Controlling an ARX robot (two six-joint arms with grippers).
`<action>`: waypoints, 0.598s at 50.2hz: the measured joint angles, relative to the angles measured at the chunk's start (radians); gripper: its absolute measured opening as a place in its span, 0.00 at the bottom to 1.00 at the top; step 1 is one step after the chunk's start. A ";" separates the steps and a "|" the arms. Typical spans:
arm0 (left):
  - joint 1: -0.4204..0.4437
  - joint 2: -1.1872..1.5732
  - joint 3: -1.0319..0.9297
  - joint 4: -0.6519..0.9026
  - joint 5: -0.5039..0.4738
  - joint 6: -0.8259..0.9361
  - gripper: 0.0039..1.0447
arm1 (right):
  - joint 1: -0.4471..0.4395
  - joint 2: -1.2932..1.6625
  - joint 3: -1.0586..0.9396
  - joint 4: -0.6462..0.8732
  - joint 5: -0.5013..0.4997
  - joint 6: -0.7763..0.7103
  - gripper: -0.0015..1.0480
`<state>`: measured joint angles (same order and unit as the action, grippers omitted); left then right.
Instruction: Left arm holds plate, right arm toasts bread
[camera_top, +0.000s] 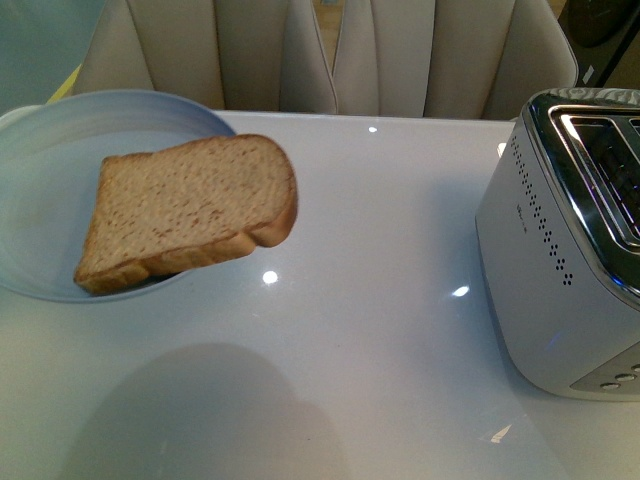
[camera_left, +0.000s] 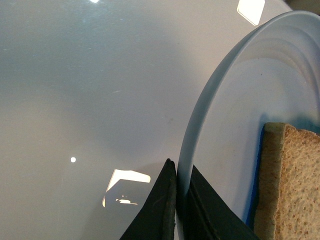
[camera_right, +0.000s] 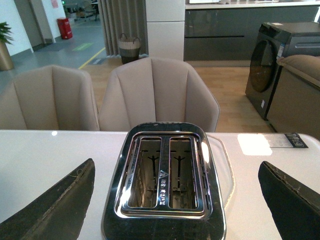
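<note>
Left hand (camera_left: 182, 175): black fingers pressed onto the plate's rim, one finger on each face, pinching it.
Plate (camera_top: 40, 200): pale blue, glossy, at the far left of the front view, partly cut off by the frame edge. Only its rim is in the left hand's grip. It is held clear of the counter.
Bread (camera_top: 190, 210): one brown slice lying flat on the plate. The rounded end sticks out past the rim on the toaster side, and the square end sits inside the plate.
Right hand (camera_right: 176, 165): fingers spread wide, nothing between them. It is in front of the toaster, with one finger showing on each side of it.
Toaster (camera_top: 540, 250): silver, two slots, standing on the right side of the counter, well apart from the plate. Wire guides are visible inside both slots in the right wrist view.
Counter (camera_top: 380, 300): white, glossy, with light spots reflected in it. A broad shadow lies below the plate.
Chairs (camera_top: 300, 50): beige and padded, along the counter's far edge.
</note>
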<state>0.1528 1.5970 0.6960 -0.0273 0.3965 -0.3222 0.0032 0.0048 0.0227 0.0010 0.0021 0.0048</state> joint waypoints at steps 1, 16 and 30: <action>-0.025 -0.023 0.006 -0.018 -0.009 -0.016 0.03 | 0.000 0.000 0.000 0.000 0.000 0.000 0.92; -0.335 -0.199 0.087 -0.168 -0.134 -0.164 0.03 | 0.000 0.000 0.000 0.000 0.000 0.000 0.92; -0.509 -0.212 0.128 -0.183 -0.195 -0.285 0.03 | 0.000 0.000 0.000 0.000 0.000 0.000 0.92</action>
<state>-0.3557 1.3846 0.8242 -0.2100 0.2020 -0.6075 0.0032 0.0048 0.0227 0.0010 0.0021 0.0048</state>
